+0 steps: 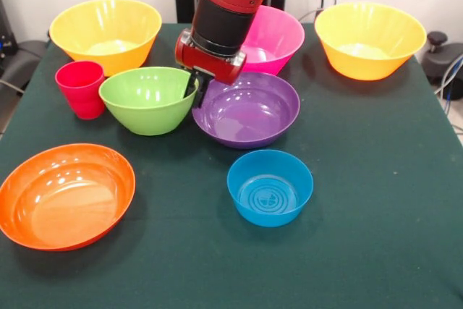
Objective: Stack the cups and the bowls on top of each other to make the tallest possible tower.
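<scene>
My gripper (197, 90) hangs low at the right rim of the lime green bowl (145, 100), with one finger inside the bowl and one outside. A red cup (81, 88) stands just left of the green bowl. Two large yellow-orange bowls sit at the far left (105, 32) and far right (370, 40). Partly hidden behind my arm is the pink bowl (281, 37). A wide orange bowl (65, 195) lies at the near left and a small blue bowl (270, 187) near the middle. Every bowl stands alone and upright; no tower shows.
Everything rests on a dark green tablecloth (383, 193). Its right half, in front of the far-right bowl, holds nothing. Cables and dark equipment (443, 59) lie beyond the table's right edge.
</scene>
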